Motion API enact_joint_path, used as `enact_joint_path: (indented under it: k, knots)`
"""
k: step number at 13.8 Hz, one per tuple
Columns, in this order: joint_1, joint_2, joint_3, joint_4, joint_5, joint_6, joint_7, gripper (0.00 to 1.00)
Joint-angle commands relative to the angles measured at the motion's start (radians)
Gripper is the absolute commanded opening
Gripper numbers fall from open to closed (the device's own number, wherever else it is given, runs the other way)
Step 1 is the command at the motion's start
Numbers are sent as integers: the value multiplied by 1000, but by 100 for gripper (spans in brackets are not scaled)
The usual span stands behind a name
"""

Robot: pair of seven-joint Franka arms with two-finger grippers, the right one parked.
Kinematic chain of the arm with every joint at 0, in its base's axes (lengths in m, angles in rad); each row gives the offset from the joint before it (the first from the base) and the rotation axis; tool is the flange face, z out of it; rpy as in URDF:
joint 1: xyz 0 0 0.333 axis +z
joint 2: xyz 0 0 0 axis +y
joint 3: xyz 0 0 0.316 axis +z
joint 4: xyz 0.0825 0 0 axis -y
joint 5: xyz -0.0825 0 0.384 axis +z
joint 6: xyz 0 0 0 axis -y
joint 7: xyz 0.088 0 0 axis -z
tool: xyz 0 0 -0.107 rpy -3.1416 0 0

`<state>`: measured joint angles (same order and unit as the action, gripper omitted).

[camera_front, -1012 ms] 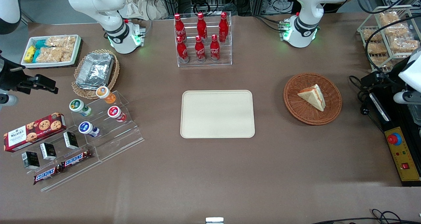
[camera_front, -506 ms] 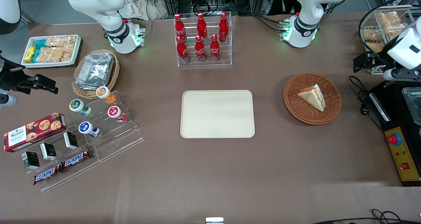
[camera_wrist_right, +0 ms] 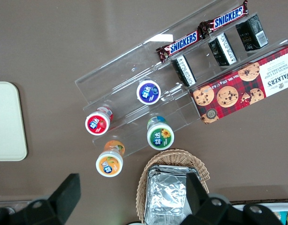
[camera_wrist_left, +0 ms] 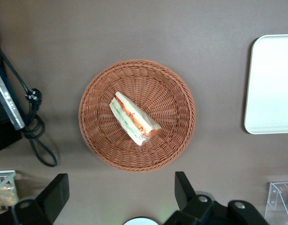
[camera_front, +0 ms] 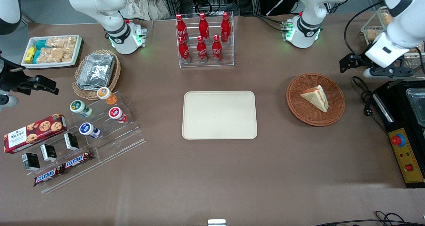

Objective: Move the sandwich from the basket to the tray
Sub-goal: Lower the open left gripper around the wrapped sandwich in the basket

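Observation:
The sandwich [camera_front: 315, 97], a white wedge with orange-red filling along its edge, lies in the round reddish-brown basket [camera_front: 296, 86]. In the left wrist view the sandwich [camera_wrist_left: 133, 118] sits near the middle of the basket [camera_wrist_left: 94, 140]. My left gripper [camera_front: 347, 62] hangs open and empty above the table, beside the basket toward the working arm's end and slightly farther from the front camera. Its gripper [camera_wrist_left: 120, 190] fingers stand wide apart with bare table between them, just outside the basket's rim. The cream tray [camera_front: 219, 114] lies bare at mid-table, its corner in the left wrist view.
A black control box [camera_front: 406, 153] and a coiled cable [camera_front: 363, 100] lie beside the basket toward the working arm's end. A wire rack of snacks [camera_front: 372, 33] stands close to the arm. A cola bottle rack [camera_front: 204, 40] stands farther back than the tray. An acrylic snack display [camera_front: 99, 126] sits toward the parked arm's end.
My left arm has swung in from the table's edge toward the basket, moving farther from the front camera. The sandwich, basket and tray have not moved.

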<state>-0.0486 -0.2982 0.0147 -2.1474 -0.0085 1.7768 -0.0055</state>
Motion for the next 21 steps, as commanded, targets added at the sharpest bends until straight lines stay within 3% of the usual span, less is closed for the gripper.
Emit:
enact_joint_path:
  k: [1, 6, 11, 19, 21]
  knots:
    - [-1, -42, -22, -83, -11, 59, -66, 100]
    - [21, -36, -35, -204, -53, 162, -177, 100]
    - [143, -3, -123, -310, -97, 283, -235, 100]
    - [302, 120, -153, -348, -361, 361, -292, 100]
    - [309, 169, -153, -347, -377, 369, -339, 100]
